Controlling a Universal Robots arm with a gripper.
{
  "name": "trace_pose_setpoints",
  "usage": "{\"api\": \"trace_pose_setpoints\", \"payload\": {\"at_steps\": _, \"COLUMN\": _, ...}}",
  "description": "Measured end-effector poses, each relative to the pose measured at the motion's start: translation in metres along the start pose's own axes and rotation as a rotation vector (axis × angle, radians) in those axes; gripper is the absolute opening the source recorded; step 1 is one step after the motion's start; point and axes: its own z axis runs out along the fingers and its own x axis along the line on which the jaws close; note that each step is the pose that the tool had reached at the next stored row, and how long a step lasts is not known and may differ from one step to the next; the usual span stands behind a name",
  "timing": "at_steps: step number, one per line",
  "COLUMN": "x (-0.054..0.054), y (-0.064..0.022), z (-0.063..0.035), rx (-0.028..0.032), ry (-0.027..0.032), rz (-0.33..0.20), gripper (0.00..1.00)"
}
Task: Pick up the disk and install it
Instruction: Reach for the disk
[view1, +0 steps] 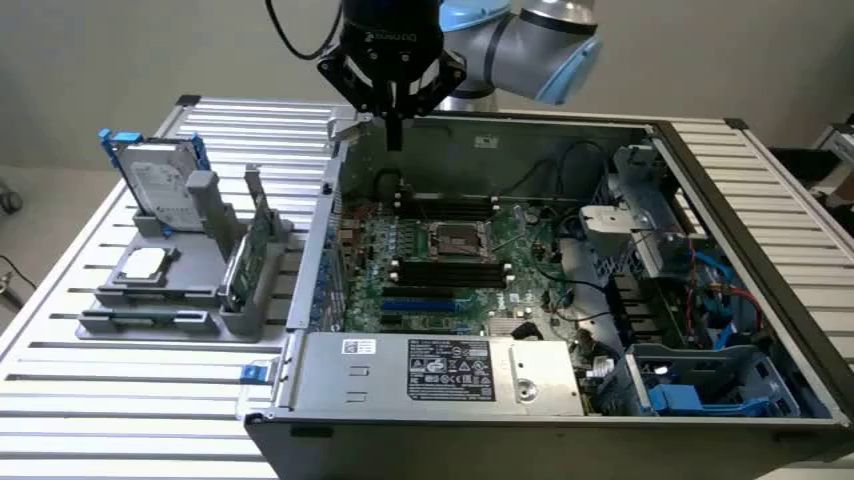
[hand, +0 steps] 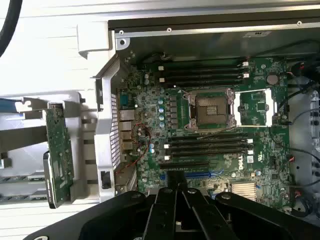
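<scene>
Table (view1: 80, 400): lying under everything, its slatted metal top showing at the exterior view's left and at the far right.
Disk (view1: 158, 185): standing on edge at the far end of the holder, at the exterior view's left. Its white label is facing the camera and a blue carrier is framing it. Nothing is touching it, and it is sitting well apart from the gripper.
Holder (view1: 147, 325): resting on the table just left of the case, carrying 4 parts.
Chip (view1: 144, 265): lying flat in the holder, nearer than the disk.
Card (view1: 248, 258): standing on edge in the holder's right slot, just beside the case wall.
Gripper (view1: 394, 140): hanging over the far-left corner of the open case, fingers pressing together with nothing between them.
Case (view1: 534, 140): lying open on its side, right of the holder.
Board (view1: 447, 290): lying on the case floor, with 1 socket (view1: 454, 238) sitting at its middle between the memory slots.
Supply (view1: 441, 370): sitting along the near edge of the case.
Bay (view1: 694, 395): sitting in the near-right corner, showing blue plastic.
</scene>
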Motion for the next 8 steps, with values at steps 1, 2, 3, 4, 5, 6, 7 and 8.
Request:
{"api": "trace_pose_setpoints", "payload": {"at_steps": 1, "x": 0.0000, "y": 0.0000, "z": 0.0000, "rx": 0.0000, "ry": 0.0000, "rz": 0.000, "gripper": 0.11}}
{"api": "trace_pose_setpoints", "payload": {"at_steps": 2, "x": 0.0000, "y": 0.0000, "z": 0.0000, "rx": 0.0000, "ry": 0.0000, "rz": 0.000, "gripper": 0.11}}
{"api": "trace_pose_setpoints", "payload": {"at_steps": 3, "x": 0.0000, "y": 0.0000, "z": 0.0000, "rx": 0.0000, "ry": 0.0000, "rz": 0.000, "gripper": 0.11}}
{"api": "trace_pose_setpoints", "payload": {"at_steps": 4, "x": 0.0000, "y": 0.0000, "z": 0.0000, "rx": 0.0000, "ry": 0.0000, "rz": 0.000, "gripper": 0.11}}
{"api": "trace_pose_setpoints", "payload": {"at_steps": 5, "x": 0.0000, "y": 0.0000, "z": 0.0000, "rx": 0.0000, "ry": 0.0000, "rz": 0.000, "gripper": 0.11}}
{"api": "trace_pose_setpoints", "payload": {"at_steps": 6, "x": 0.0000, "y": 0.0000, "z": 0.0000, "rx": 0.0000, "ry": 0.0000, "rz": 0.000, "gripper": 0.11}}
{"api": "trace_pose_setpoints", "payload": {"at_steps": 7, "x": 0.0004, "y": 0.0000, "z": 0.0000, "rx": 0.0000, "ry": 0.0000, "rz": 0.000, "gripper": 0.11}}
{"api": "trace_pose_setpoints", "payload": {"at_steps": 8, "x": 0.0006, "y": 0.0000, "z": 0.0000, "rx": 0.0000, "ry": 0.0000, "rz": 0.000, "gripper": 0.11}}
